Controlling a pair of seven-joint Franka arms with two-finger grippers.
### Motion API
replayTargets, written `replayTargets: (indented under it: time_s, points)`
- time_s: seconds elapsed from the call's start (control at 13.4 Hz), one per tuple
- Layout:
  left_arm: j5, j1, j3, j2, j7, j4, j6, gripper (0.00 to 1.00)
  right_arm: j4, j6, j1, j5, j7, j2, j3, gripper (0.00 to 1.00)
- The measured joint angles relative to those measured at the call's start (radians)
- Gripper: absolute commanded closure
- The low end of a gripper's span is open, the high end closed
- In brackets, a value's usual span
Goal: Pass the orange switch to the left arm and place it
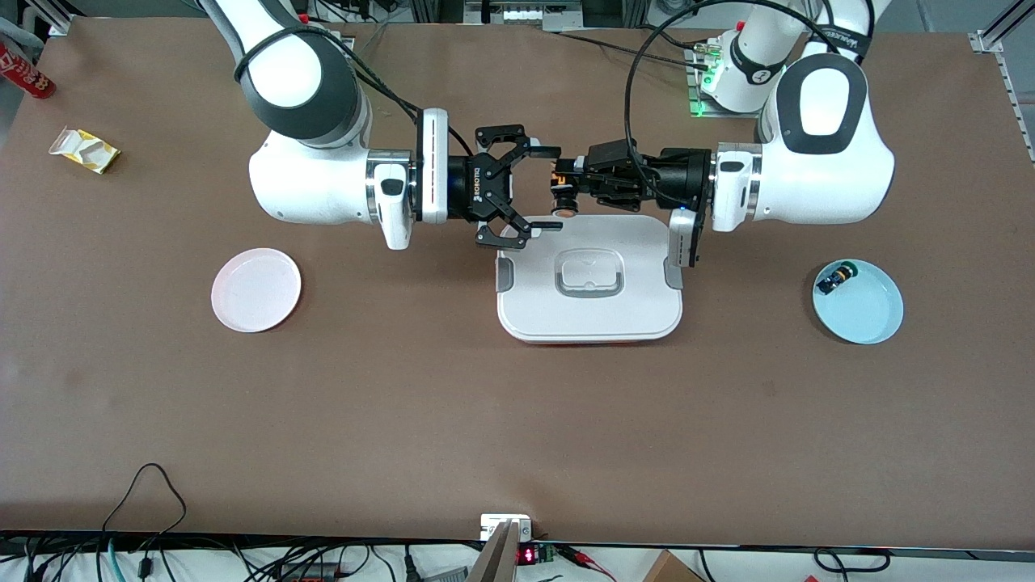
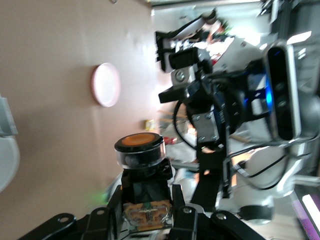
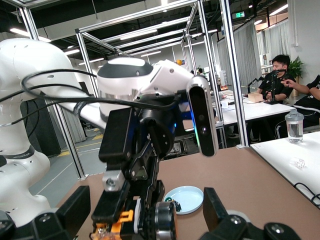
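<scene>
The orange switch (image 1: 563, 192) hangs in the air over the rim of the white box (image 1: 590, 315), with my left gripper (image 1: 572, 179) shut on its body. In the left wrist view the switch (image 2: 142, 165) stands up from the shut jaws of the left gripper (image 2: 146, 212), orange cap outward. My right gripper (image 1: 551, 190) faces it from the right arm's end, open, one finger on each side of the switch without touching. The right wrist view shows the switch (image 3: 161, 221) between the wide-open fingers of the right gripper (image 3: 145, 215).
A pink plate (image 1: 255, 289) lies toward the right arm's end. A light blue plate (image 1: 869, 311) toward the left arm's end holds a small black switch with blue-green parts (image 1: 835, 279). A yellow packet (image 1: 85, 149) and a red can (image 1: 28, 77) sit at the table's corner.
</scene>
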Motion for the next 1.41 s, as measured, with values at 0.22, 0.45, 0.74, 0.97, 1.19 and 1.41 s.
replayTargets:
  time_s: [0.22,0.45,0.74,0.97,1.19,1.41]
  points:
    - [0.350,-0.002,-0.001,0.052,0.003,0.106,-0.049,0.83,-0.025,-0.009,-0.022,0.001,0.000,-0.004,-0.004,0.00]
    - [0.622,-0.005,-0.001,0.098,0.010,0.185,-0.123,0.83,-0.058,-0.114,-0.095,0.002,0.000,-0.014,-0.009,0.00]
    - [0.973,-0.003,0.001,0.142,0.182,0.225,-0.206,0.82,-0.103,-0.313,-0.226,-0.078,0.034,-0.016,-0.078,0.00]
    - [1.268,0.003,0.004,0.168,0.434,0.225,-0.258,0.82,-0.126,-0.410,-0.343,-0.189,0.253,-0.018,-0.089,0.00]
    - [1.503,0.013,0.008,0.203,0.616,0.225,-0.261,0.82,-0.126,-0.397,-0.358,-0.266,0.618,-0.051,-0.086,0.00]
    - [1.638,0.079,0.017,0.241,0.825,0.224,-0.253,0.82,-0.127,-0.370,-0.355,-0.348,0.891,-0.069,-0.084,0.00]
